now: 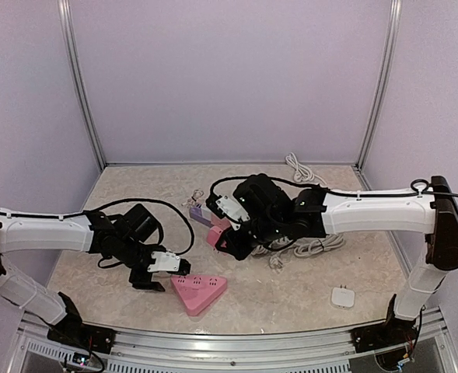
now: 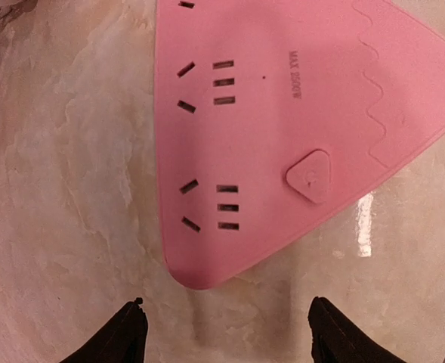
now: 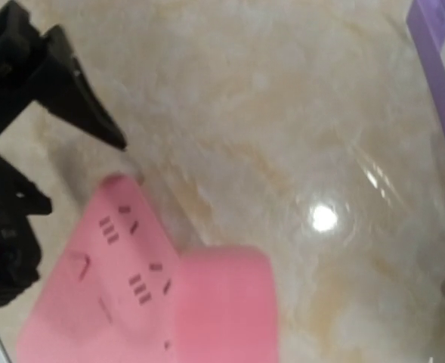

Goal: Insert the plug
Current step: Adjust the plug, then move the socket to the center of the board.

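Plug, pink and blurred, fills the bottom centre of the right wrist view. The right gripper is closed on it near the middle of the top view. Its prongs show in no view, so we cannot tell which way it points or how its long axis runs.

Beyond it, at the lower left of that wrist view, we see the pink triangular power strip lying flat with its sockets up. The left gripper hangs with its jaws apart and nothing between them. One rounded corner of the strip points at the gap from just beyond the fingertips.

Only the left wrist view gives us a clear look at the strip's printed rating and its rounded power button. Only the top view gives us both arms, a white cable to the right of the right gripper, and a small white square block at lower right on the marbled table. A purple box lies up and left of the right gripper.
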Robot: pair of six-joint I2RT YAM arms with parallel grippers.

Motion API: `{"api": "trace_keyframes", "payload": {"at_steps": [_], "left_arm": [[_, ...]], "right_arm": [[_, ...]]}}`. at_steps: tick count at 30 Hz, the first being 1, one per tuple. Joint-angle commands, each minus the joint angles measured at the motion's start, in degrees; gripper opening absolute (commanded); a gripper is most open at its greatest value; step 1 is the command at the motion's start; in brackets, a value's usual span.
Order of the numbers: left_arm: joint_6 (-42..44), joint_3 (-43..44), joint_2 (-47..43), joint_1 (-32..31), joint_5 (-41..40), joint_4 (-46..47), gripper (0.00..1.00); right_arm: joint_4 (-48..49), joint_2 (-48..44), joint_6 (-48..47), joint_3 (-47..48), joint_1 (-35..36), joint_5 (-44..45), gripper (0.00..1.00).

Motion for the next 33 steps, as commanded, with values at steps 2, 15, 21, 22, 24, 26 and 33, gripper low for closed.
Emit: {"api": "trace_keyframes", "payload": {"at_steps": [2,15,21,22,24,26,33], "left_arm": [[4.3,1.3,5.4,-2.4,-1.5,10.9,0.72],[16.2,12.6,17.2,-10.6,7.5,-3.2,0.67],[15.3,14.7,20.1,-13.7,6.9,-2.7,0.63],[15.5,14.5,19.9,-14.2,6.9,-2.4,0.63],[15.3,14.1,19.7,-15.0,6.3,-1.3,0.63],[15.1,14.1,19.7,-15.2,5.6,-0.6,0.63],[13.7,18.1,17.4,-13.6,2.5,-5.6,0.88]], "right_arm": [[-1.7,-5.3,0.5,-4.0,-0.9,-1.1,0.0],[-1.8,-6.6,0.1,-7.7,-1.3,-2.6,0.0],[-5.2,-10.0,-0.1,-9.2,-1.5,-2.6,0.0],[-6.0,-10.6,-0.3,-9.4,-1.5,-2.5,0.0],[-7.9,-11.5,-0.8,-9.3,-1.6,-2.5,0.0],[-9.8,-12.3,-1.6,-9.2,-1.8,-3.0,0.0],[-13.9,-13.4,-7.7,-6.7,-2.2,-6.1,0.0]]}}
